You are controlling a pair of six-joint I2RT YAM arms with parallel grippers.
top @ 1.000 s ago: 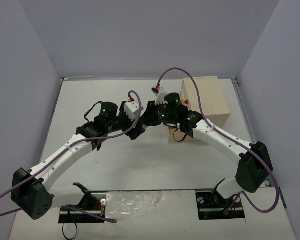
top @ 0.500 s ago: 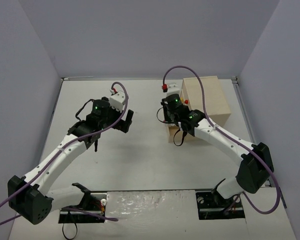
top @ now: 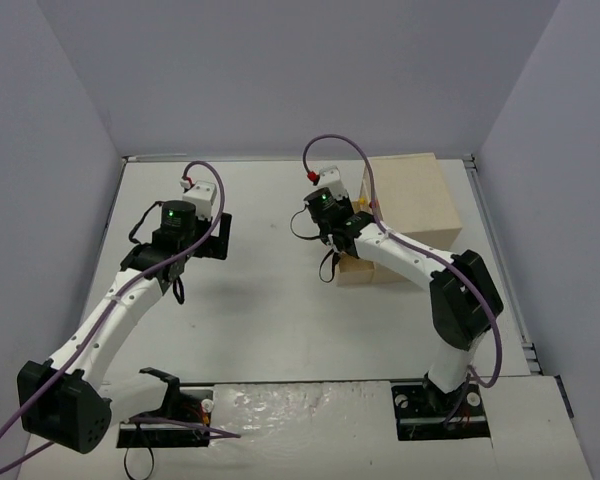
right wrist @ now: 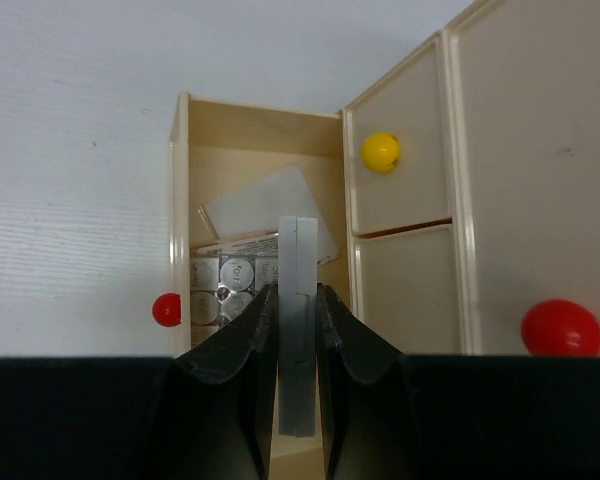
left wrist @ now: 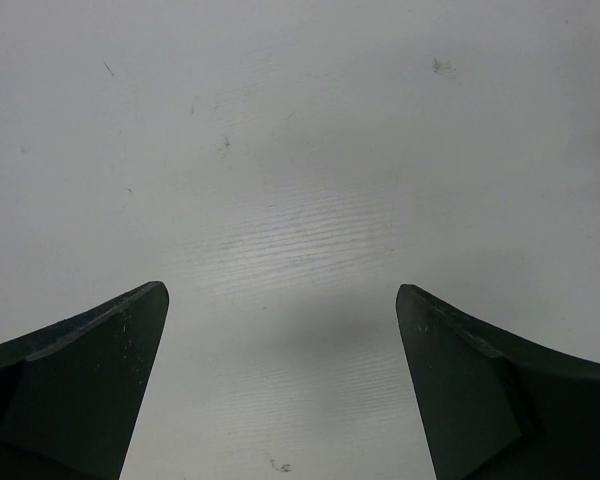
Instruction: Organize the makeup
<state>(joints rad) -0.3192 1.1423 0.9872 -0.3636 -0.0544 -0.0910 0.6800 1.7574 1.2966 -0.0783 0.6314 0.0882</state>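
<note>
Stowing looks in hand: right gripper [right wrist: 295, 295], pinching a thin grey case [right wrist: 298, 340] edge-on over the open drawer [right wrist: 180, 200] at twelve o'clock, should lower then release; left gripper [left wrist: 280, 300] gapes empty.

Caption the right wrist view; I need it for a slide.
Right claw grips a thin grey case edge-on at the open drawer, makeup already inside.

The left arm [top: 105, 325] reaches forward, well to the left of the wooden box [top: 412, 200]. The left gripper [left wrist: 280, 300] points down with its jaws spread wide and nothing between them. The right arm [top: 405, 258] lies folded across the box's front. The right gripper [right wrist: 297, 292] hangs at the box's left front, jaws clamped on a thin grey case [right wrist: 298, 250] held edge-on.
</note>
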